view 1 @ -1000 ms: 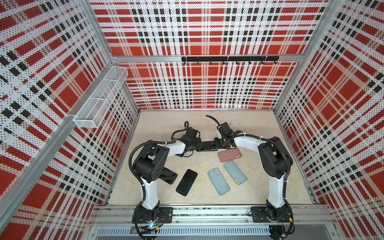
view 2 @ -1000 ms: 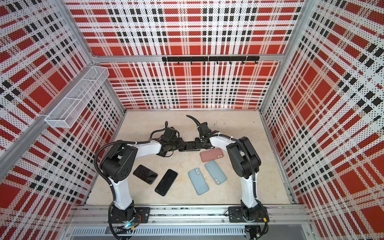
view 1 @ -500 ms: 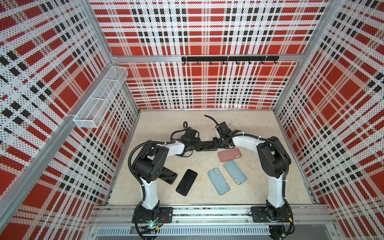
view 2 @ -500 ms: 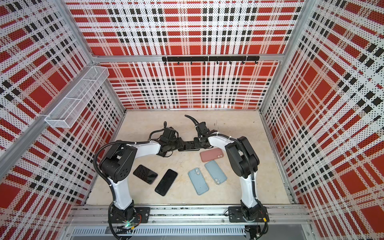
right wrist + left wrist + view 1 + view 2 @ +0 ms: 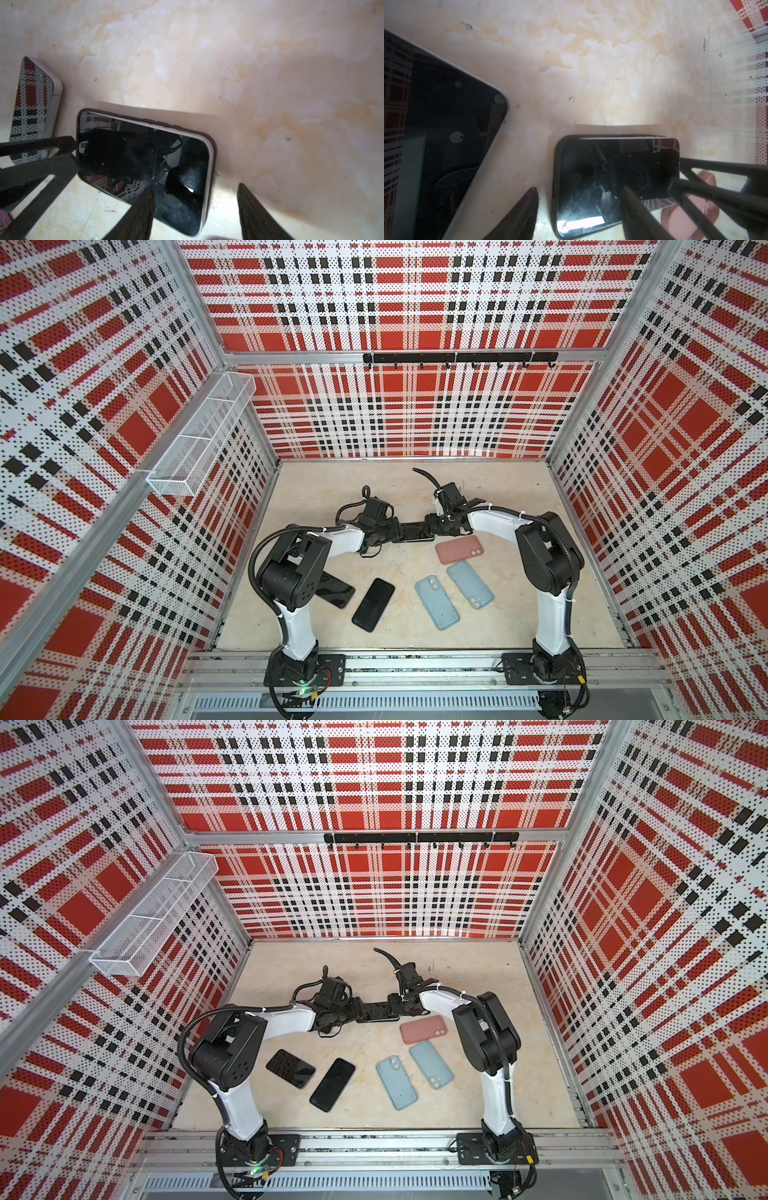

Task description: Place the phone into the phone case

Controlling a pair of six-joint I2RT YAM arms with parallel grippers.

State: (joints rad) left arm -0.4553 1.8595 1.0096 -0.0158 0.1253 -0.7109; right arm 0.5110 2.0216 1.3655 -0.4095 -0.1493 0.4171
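With both arms meeting mid-table, the left gripper [image 5: 579, 188] has its fingers spread. One tip hangs over the screen and the other sits off to the side above bare table, so nothing's pinched. Same deal for the right gripper [image 5: 196, 185]: jaws apart, one finger above the glass, the other out past the phone's edge, not gripping anything.

In both top views they come at the phone [image 5: 413, 531] from opposite ends, left arm from the left and right arm from the right. The phone lies flat and screen up around the middle of the table [image 5: 332, 485], sitting inside a black case [image 5: 554, 166]. From the right wrist camera, a silver edge of the phone shows along the case rim on one long side and round a corner. Honestly can't tell if it's fully seated there.

Just in front of it, on the right arm's side, is a pink case [image 5: 459, 549]. Nearer the front lie a light blue case [image 5: 436, 601] and a second blue case [image 5: 469, 584], side by side. Left of those is a black phone [image 5: 373, 603], then a second black phone [image 5: 289, 1068] by the left arm's elbow.

A wire basket [image 5: 199, 435] hangs on the left wall, and a hook rail [image 5: 459, 357] runs along the back wall.
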